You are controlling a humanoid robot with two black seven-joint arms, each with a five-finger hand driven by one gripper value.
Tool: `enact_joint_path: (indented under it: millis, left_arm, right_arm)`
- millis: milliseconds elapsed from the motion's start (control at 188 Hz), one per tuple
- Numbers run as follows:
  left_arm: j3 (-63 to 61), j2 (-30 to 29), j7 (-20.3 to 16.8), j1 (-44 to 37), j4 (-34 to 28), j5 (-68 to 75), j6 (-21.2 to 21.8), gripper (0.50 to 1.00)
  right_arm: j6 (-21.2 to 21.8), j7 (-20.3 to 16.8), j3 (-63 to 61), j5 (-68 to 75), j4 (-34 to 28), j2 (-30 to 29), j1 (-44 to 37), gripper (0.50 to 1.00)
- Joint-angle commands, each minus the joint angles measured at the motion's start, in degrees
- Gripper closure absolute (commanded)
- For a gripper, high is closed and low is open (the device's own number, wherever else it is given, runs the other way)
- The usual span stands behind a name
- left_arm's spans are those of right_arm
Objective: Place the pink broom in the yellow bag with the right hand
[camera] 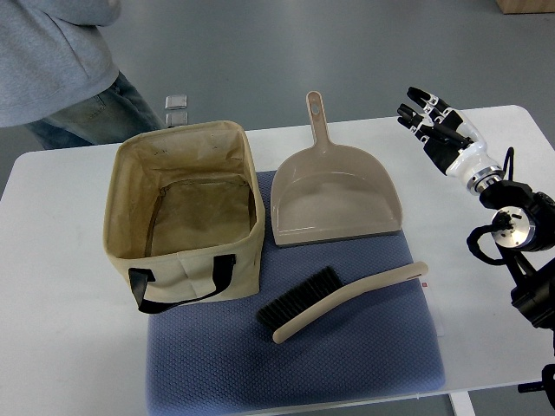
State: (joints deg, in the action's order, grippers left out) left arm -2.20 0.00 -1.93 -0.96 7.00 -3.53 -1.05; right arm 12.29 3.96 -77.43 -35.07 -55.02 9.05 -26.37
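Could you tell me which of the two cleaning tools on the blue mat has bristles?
The broom, lying nearest the camera, has black bristles; the dustpan behind it is a bare scoop.

No readable text, labels or numbers anywhere.

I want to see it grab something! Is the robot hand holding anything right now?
No, nothing yet. The right hand hovers open above the table's far right side, apart from the broom, which lies on the blue mat.
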Motion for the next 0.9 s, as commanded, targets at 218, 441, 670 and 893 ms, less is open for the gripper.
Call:
enact_joint_path:
  millis: [218, 441, 670, 893]
  left_arm:
    - [0.2, 0.0, -0.2, -0.1, 0.0, 0.0, 0.0, 0.5]
    - [0.3, 0.0, -0.2, -0.1, 0.1, 0.0, 0.0, 0.5]
    - [0.3, 0.0, -0.2, -0.1, 0.1, 0.0, 0.0, 0.5]
    - [0.3, 0.0, -0.2, -0.1, 0.1, 0.0, 0.0, 0.5]
  right_arm:
    - [0.0, 0.0, 0.0, 0.0, 0.0, 0.1, -0.1, 0.572]
    - [0.1, 0.0, 0.0, 0.0, -0.1, 0.2, -0.2, 0.572]
    - [0.2, -0.1, 0.1, -0.1, -0.1, 0.2, -0.4, 0.572]
    - [0.2, -0.1, 0.1, -0.2, -0.2, 0.1, -0.6, 0.572]
